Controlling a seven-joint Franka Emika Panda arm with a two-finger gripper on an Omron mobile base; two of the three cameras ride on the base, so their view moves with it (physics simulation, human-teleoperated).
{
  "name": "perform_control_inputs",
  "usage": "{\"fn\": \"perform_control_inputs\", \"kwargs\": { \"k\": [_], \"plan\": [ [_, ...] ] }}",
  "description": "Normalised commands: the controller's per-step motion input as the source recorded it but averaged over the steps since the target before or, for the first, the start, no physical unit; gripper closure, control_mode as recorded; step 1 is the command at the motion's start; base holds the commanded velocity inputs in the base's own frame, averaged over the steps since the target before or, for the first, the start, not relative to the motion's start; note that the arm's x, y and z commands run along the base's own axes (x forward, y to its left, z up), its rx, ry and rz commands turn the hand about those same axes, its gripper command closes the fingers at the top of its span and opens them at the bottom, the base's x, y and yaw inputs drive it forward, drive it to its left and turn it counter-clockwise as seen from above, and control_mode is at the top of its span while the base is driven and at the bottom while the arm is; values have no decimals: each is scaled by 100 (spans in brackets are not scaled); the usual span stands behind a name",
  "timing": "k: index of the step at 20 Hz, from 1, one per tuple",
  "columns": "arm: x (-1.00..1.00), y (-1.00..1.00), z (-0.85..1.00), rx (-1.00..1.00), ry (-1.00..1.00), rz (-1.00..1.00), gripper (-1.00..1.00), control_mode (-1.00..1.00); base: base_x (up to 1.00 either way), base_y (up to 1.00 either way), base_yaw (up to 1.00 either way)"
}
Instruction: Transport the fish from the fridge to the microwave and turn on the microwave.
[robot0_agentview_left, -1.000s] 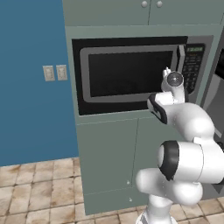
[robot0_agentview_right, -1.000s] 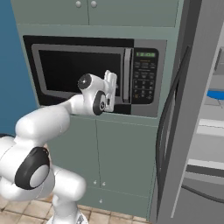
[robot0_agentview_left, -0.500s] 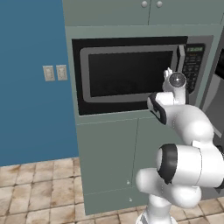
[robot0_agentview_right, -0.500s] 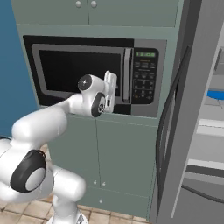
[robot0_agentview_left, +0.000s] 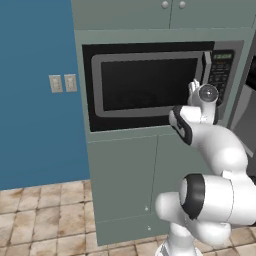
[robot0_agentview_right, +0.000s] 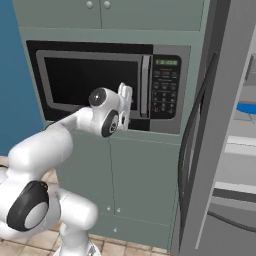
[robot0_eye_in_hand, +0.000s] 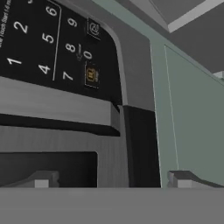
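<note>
The claw (robot0_agentview_right: 126, 102) stood wide open and held nothing, its two dark fingertips (robot0_eye_in_hand: 41, 179) parted and bare in the hand view. It hovered close in front of the microwave (robot0_agentview_right: 107, 85), at the lower end of the door handle (robot0_agentview_right: 145, 85), a straight silver bar whose long axis ran upright along the door's right edge. The relation the next move seemed to turn on was the black keypad (robot0_agentview_right: 165, 92): in the right base view it lay just to the right of the claw and a little above it, beyond the handle, and in the hand view its white numerals and a small amber-marked button (robot0_eye_in_hand: 91, 74) sat ahead of the fingertips, well clear of them. The microwave door (robot0_agentview_left: 147, 85) was shut, a smooth, glossy dark window in a brushed silver frame, so I could not tell whether the fish lay inside; no blue lump was visible on the claw. The green display (robot0_agentview_right: 167, 62) glowed above the keys. To the claw's right the thick, matte grey fridge door (robot0_agentview_right: 215, 125) stood open, with pale shelves (robot0_agentview_right: 242, 147) behind it. Flat sage-green cabinet fronts (robot0_agentview_left: 150, 175) ran below the claw. Judging by this, the start step remained.
</note>
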Motion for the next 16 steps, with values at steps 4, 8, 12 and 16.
{"fn": "perform_control_inputs", "kwargs": {
  "k": [4,8,12,16],
  "plan": [
    [-19,8,0,4,0,7,-100,-100,0,0,0],
    [-20,10,0,4,-4,10,-100,-100,0,0,0],
    [-23,10,2,2,-8,10,-100,-100,0,0,0],
    [-28,6,4,1,-5,9,-100,-100,0,0,0]
  ]
}}
